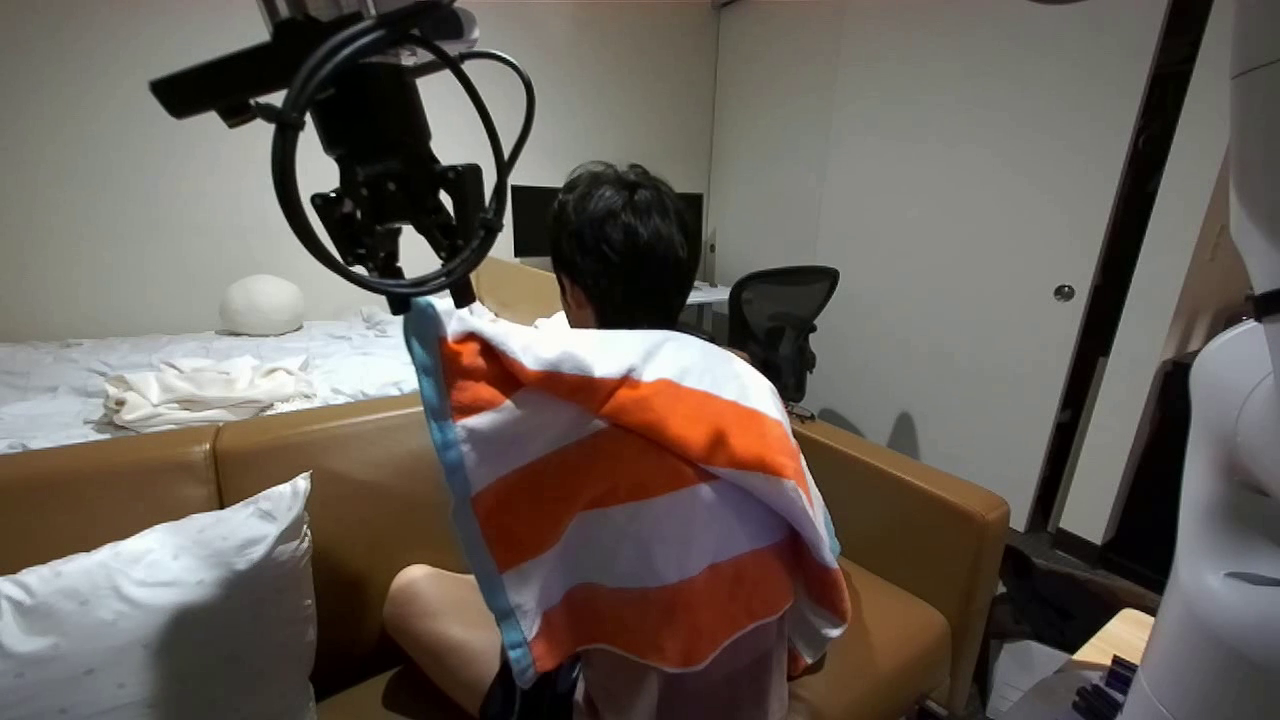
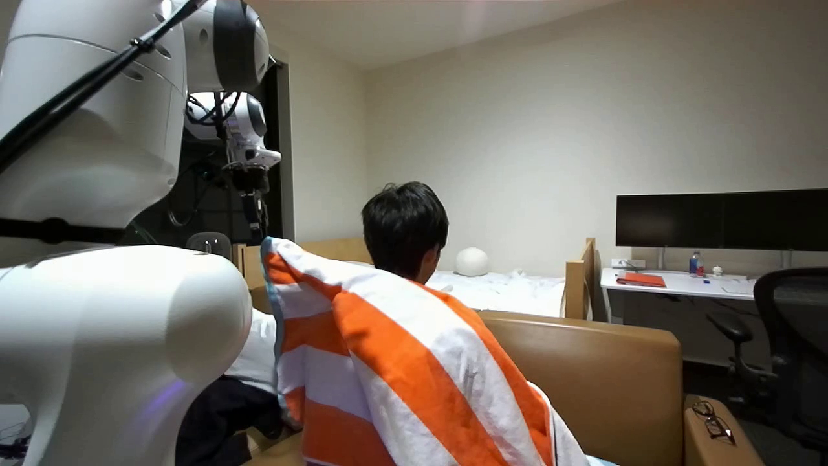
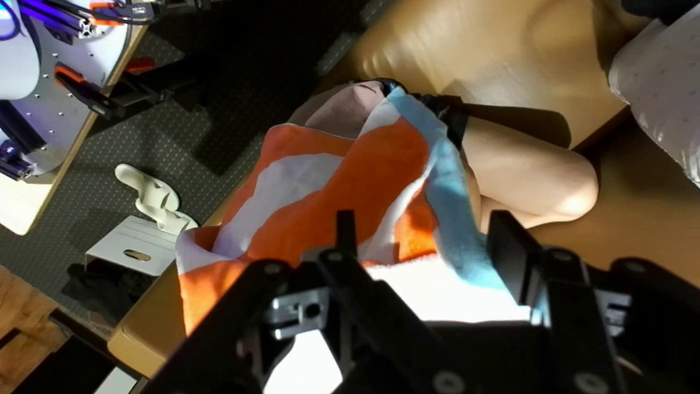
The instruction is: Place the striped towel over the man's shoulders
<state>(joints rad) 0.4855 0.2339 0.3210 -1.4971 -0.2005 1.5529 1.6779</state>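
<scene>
The orange and white striped towel with a blue edge lies over the man's back and shoulders in both exterior views (image 1: 620,450) (image 2: 414,349). Its blue-edged corner stands up at his left side, by the gripper. The man faces away; his dark hair shows (image 1: 625,250) (image 2: 406,226). My gripper (image 1: 432,298) is over that corner, with its fingers apart. It also shows from the side (image 2: 259,228). In the wrist view the gripper (image 3: 424,241) is open and the towel (image 3: 328,202) lies below and between the fingers. Whether a finger touches the cloth, I cannot tell.
The man sits on a brown sofa (image 1: 330,470). A white pillow (image 1: 190,610) stands to his left. A bed (image 1: 50,380) is beyond the sofa back. Glasses (image 2: 713,422) lie on the sofa arm. An office chair (image 1: 785,320) and desk (image 2: 679,285) stand farther off.
</scene>
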